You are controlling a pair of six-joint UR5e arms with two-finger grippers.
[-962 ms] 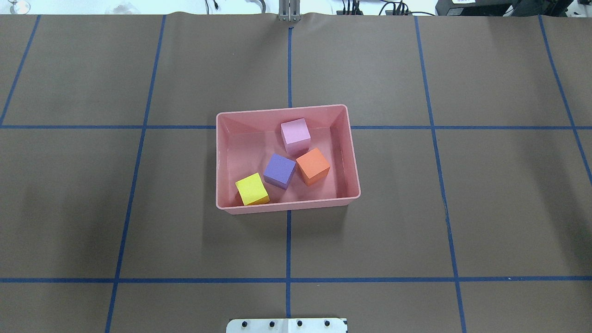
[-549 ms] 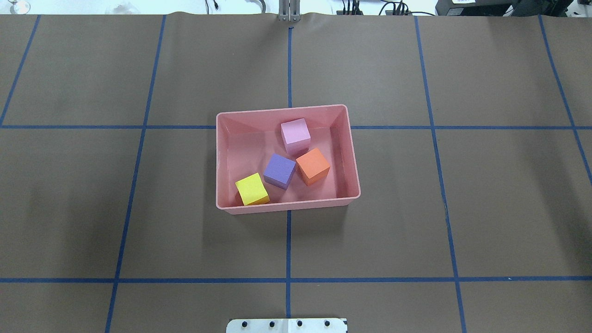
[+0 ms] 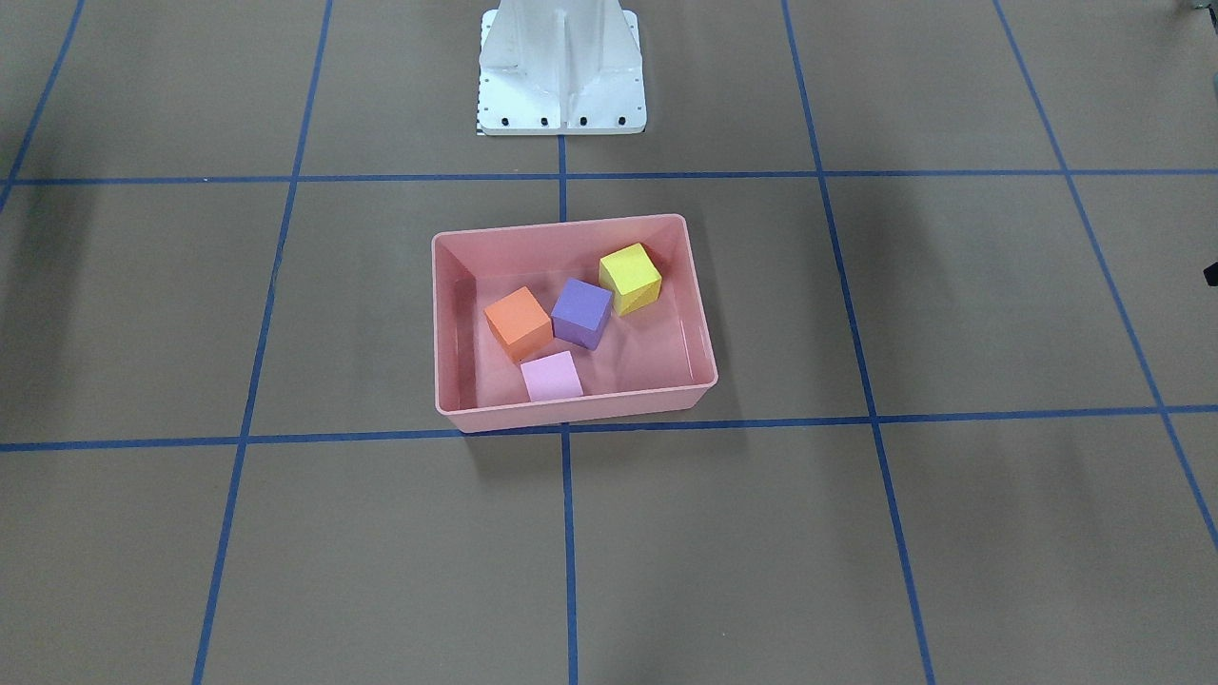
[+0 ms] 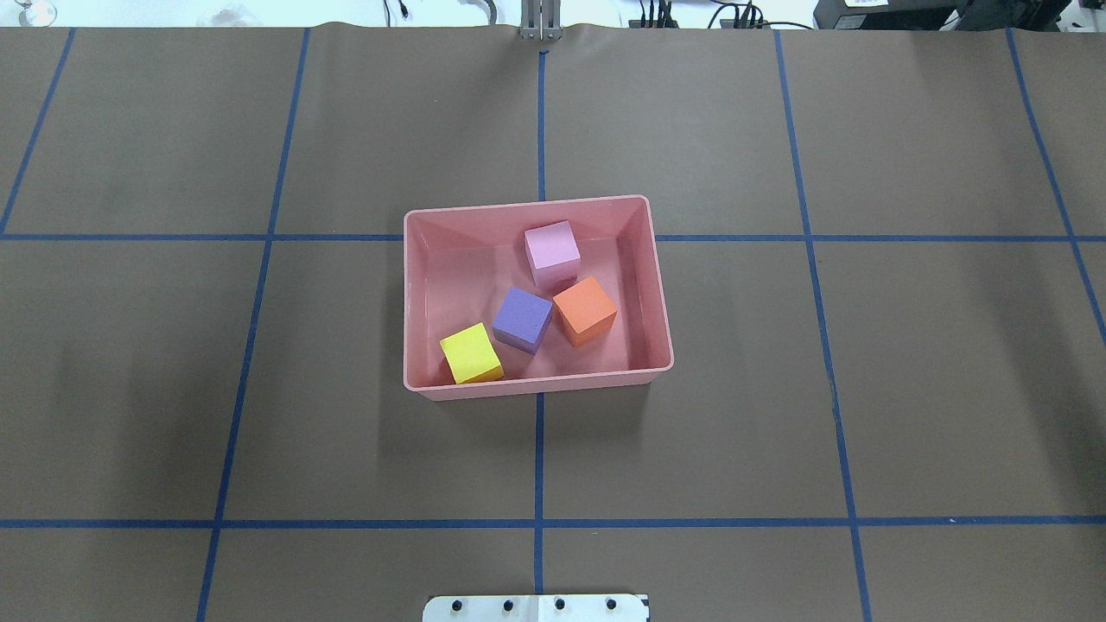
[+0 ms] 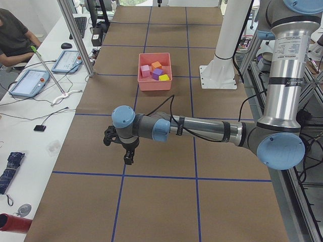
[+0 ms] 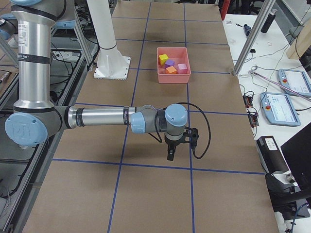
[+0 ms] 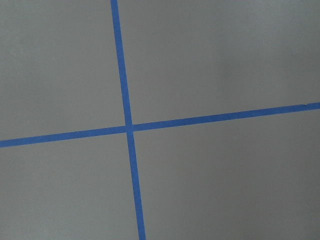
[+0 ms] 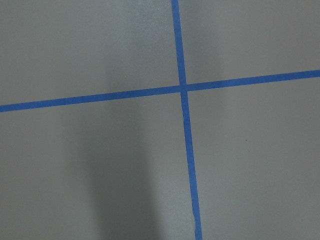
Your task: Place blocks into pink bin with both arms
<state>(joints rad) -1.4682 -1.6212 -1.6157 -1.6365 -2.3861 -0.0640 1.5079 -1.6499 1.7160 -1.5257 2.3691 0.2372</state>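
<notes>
The pink bin stands at the table's middle and holds all four blocks: light pink at the far side, orange next to it, purple in the middle and yellow at the near left corner. The bin also shows in the front view. Both arms are away from it, out over the table's two ends. My left gripper shows only in the left side view and my right gripper only in the right side view. Both point down above bare paper; they are open.
The white pedestal base stands on the near side of the bin. Brown paper with blue tape lines covers the table. Both wrist views show only paper and a tape crossing. Operator desks with tablets flank the far side.
</notes>
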